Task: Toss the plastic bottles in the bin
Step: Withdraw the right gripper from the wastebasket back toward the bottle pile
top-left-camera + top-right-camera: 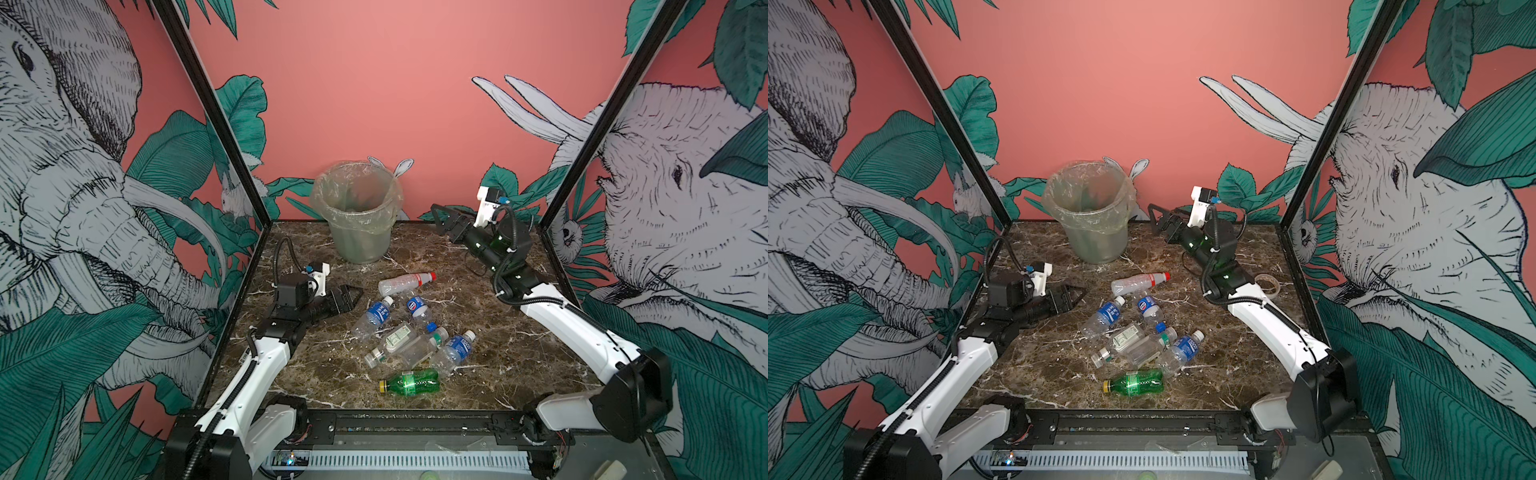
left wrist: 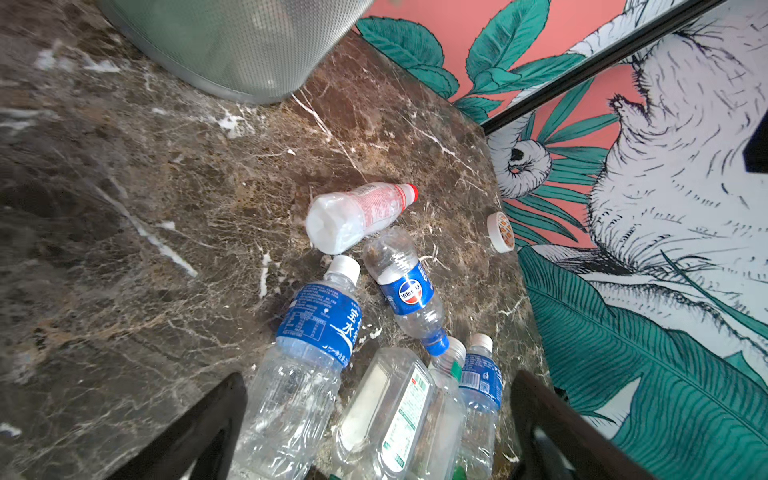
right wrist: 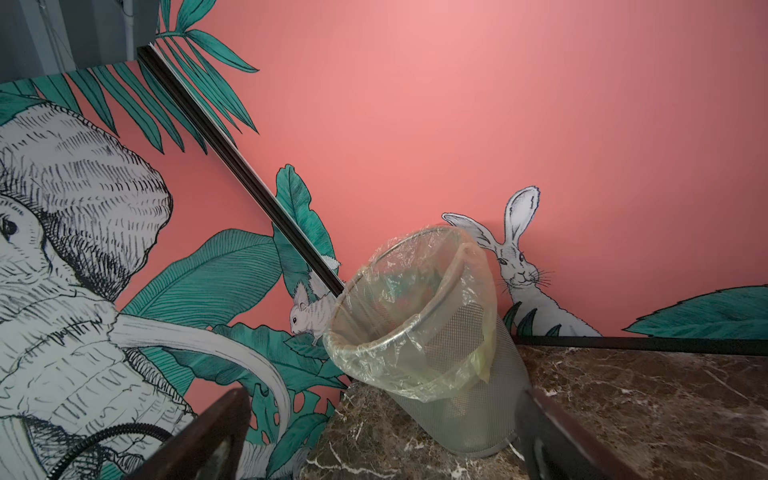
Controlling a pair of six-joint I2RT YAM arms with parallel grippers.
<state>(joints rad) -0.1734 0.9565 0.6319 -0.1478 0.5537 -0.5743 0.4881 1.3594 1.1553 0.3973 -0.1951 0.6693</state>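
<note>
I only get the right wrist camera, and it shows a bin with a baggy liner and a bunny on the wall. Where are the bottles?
Observer: Seven small plastic bottles lie in a loose pile on the brown marble table, in front of the round grey-green bin with the clear bag liner.
Operator: Which one is closest to the bin?
Observer: The clear bottle with the red cap, lying on its side.
Operator: What is the other claw doing?
Observer: The left claw is open and empty, just left of the pile and pointing toward it.
</note>
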